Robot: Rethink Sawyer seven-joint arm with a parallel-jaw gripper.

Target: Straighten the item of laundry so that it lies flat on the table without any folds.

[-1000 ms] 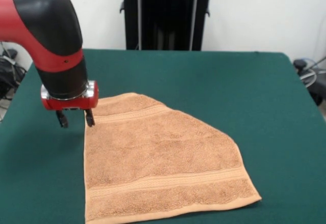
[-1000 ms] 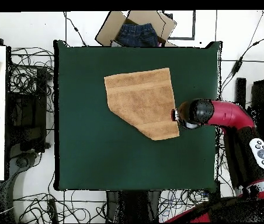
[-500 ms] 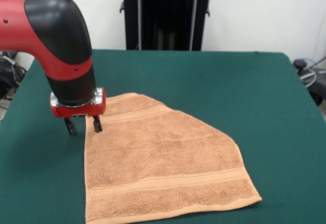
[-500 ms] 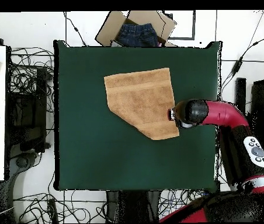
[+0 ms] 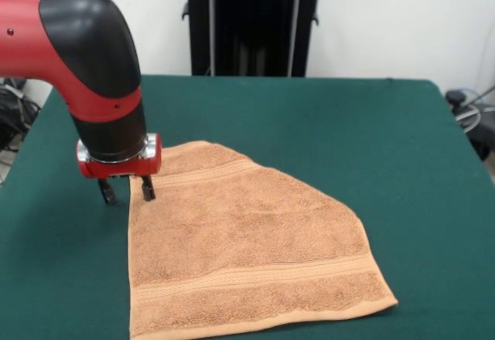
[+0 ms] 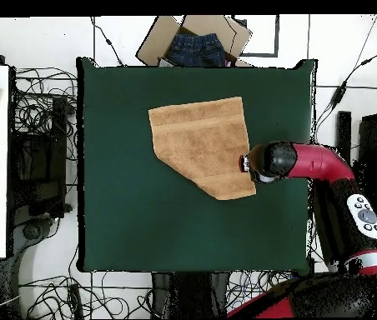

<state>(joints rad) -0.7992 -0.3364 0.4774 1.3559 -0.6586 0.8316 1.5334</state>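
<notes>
I have the hand (image 5: 125,193) low at the towel's (image 5: 247,247) left edge in the front view, its two fingers fully open and straddling that edge: one fingertip sits over the terry near the far corner, the other over bare green surface (image 5: 371,139) just outside it. It grips nothing that I can see, and I cannot tell whether the tips touch the cloth. The towel lies on the middle of the surface, spreading away from the hand to the right and toward the camera, so the whole cloth is on one side of the hand. It is not square as it lies: the far right corner looks folded under or over, leaving a long slanted edge running from the far corner near the hand down to the right side. Its band stripes run across, one near the far edge and one near the near edge. In the overhead view the towel (image 6: 202,143) shows the same cut-off corner, with the hand (image 6: 245,163) on its edge. I judge the folded corner, well apart from the hand, is what needs pulling out.
</notes>
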